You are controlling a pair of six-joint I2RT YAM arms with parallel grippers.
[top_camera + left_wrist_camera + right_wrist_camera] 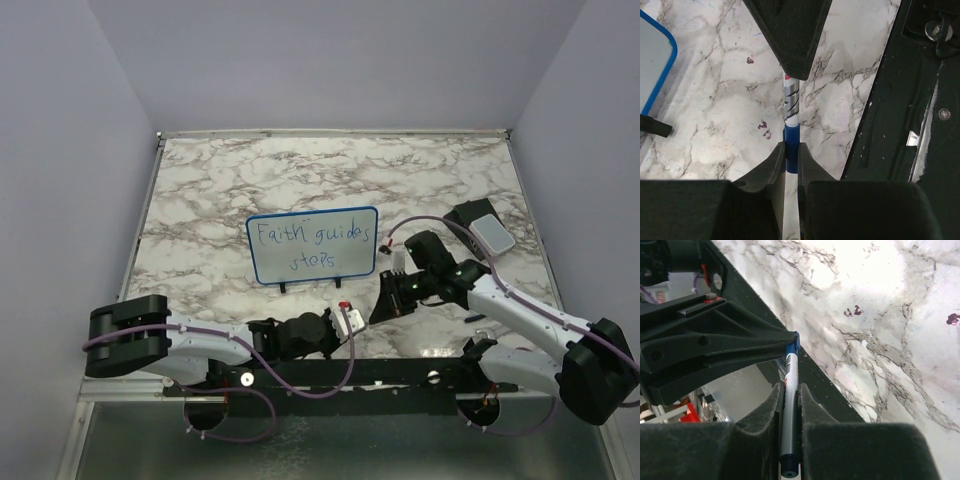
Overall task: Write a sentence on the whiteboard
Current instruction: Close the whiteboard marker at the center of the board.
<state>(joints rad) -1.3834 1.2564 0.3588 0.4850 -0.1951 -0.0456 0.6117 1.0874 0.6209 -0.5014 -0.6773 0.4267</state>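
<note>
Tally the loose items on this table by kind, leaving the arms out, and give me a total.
Whiteboard: 1
Marker: 2
Eraser block: 1
Total: 4

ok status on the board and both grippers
Left gripper and right gripper both shut on one marker, held between them. Sentence on the whiteboard: Faith guides steps. Eraser off to its right, not in the way.
</note>
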